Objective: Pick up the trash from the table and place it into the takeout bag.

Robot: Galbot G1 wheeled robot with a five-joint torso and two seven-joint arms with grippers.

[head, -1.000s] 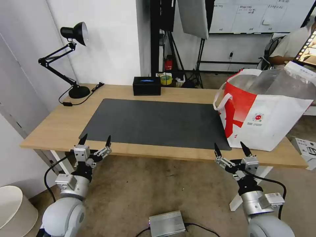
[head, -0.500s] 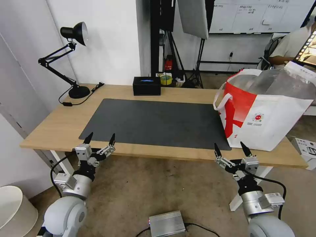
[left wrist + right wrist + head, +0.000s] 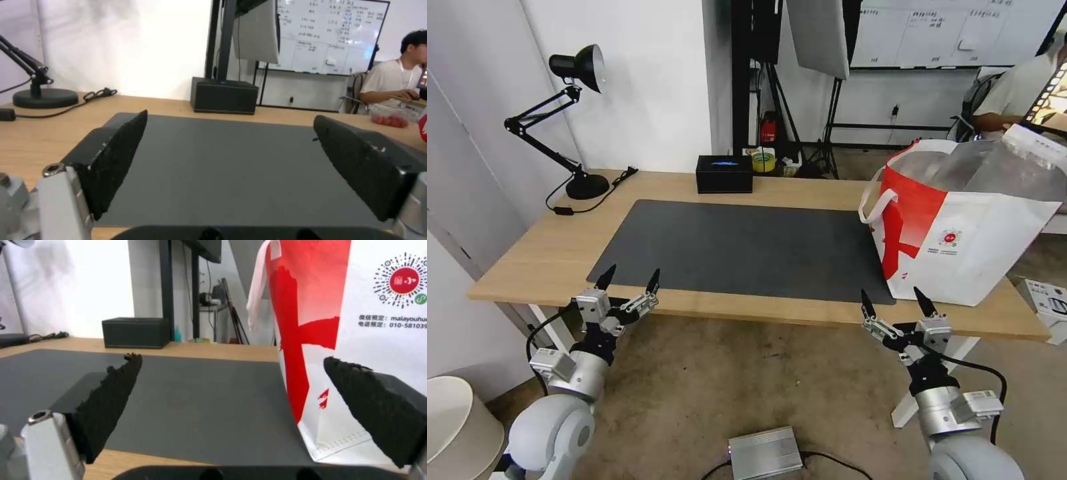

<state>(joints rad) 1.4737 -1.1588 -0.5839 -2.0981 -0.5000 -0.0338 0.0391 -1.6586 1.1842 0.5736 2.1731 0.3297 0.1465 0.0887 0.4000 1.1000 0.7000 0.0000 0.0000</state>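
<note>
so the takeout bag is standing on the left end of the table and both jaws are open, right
Not quite. The head view shows the takeout bag standing on the right end of the table, not the left. The left gripper and right gripper do both have open jaws.

I see the bag (image 3: pixel 960 233) standing upright at the right end of the counter (image 3: pixel 540 257), white with a red panel, foil-lined mouth open, one corner on the dark mat (image 3: pixel 740 247), a loop handle drooping mat-side.

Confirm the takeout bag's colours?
White with a broad red band, white handles and silver lining: takeout bag. Head view shows it best.
</note>
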